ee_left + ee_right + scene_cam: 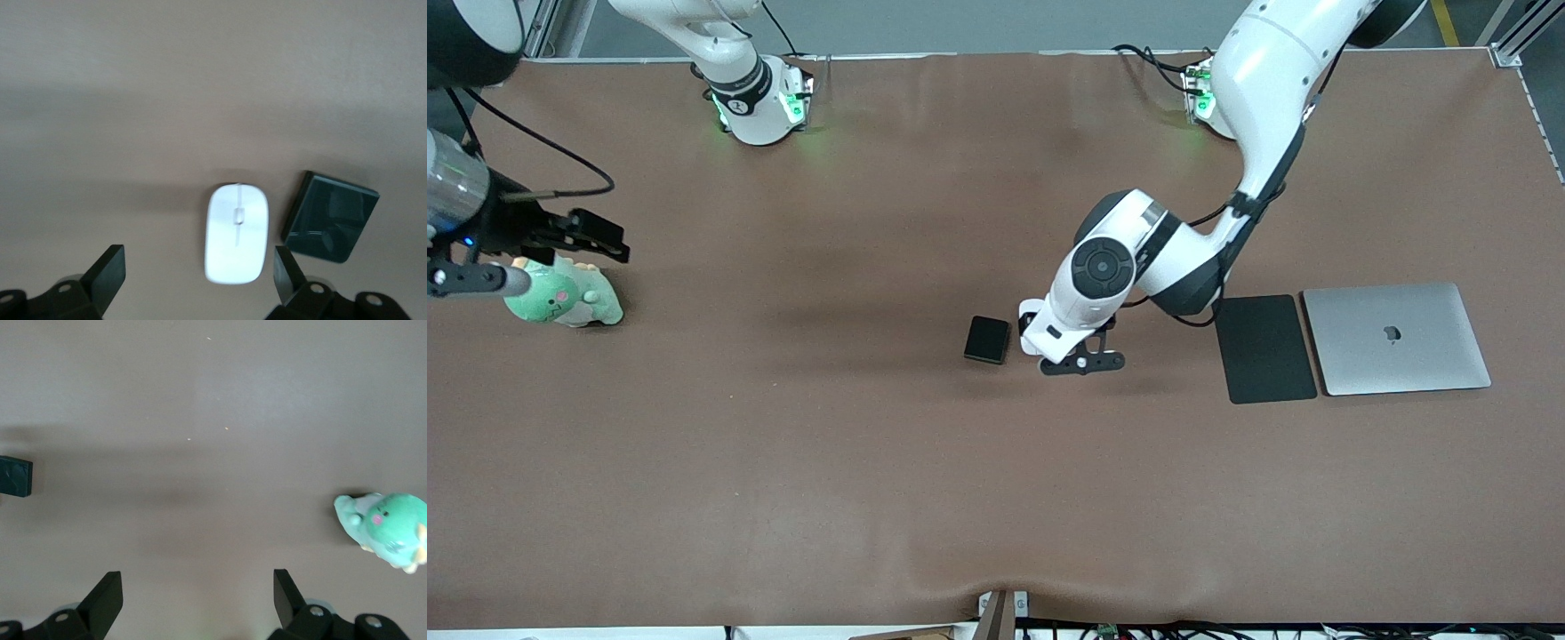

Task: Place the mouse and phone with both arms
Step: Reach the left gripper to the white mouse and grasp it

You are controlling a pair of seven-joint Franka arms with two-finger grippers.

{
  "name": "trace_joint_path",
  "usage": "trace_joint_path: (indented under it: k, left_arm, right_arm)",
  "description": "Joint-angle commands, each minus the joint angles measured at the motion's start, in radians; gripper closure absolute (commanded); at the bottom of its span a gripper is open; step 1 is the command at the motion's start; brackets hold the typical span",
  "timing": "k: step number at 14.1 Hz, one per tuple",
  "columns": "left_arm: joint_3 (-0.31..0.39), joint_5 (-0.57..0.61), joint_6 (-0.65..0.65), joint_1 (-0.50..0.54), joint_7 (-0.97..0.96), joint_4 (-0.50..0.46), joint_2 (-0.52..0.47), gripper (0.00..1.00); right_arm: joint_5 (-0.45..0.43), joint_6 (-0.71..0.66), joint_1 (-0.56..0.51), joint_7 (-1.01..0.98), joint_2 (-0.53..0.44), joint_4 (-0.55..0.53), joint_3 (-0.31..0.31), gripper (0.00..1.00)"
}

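Left claw wide over the mouse; descending off-centre could nudge the phone just beside; right claw wide, moving.

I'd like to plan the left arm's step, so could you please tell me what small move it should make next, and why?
Probably lower the left hand straight down onto the mouse. Its fingers are open, the mouse lies between them on the table, not yet gripped, and the phone sits just beside it. The right hand is moving, open, near the plush.
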Motion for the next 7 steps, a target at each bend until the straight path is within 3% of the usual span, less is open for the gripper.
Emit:
trace_joint_path:
  k: [1,7]
  left_arm:
    - [0.027,0.025,0.067,-0.054,-0.068,0.02,0.053,0.05]
    - [0.027,0.112,0.092,-0.085,-0.156,0.018,0.118,0.11]
  right_arm:
    - [0.022,0.021,0.043,0.0,0.054,0.025,0.0,0.0]
    - [0.021,0.025,0.14,0.0,0.106,0.025,0.0,0.0]
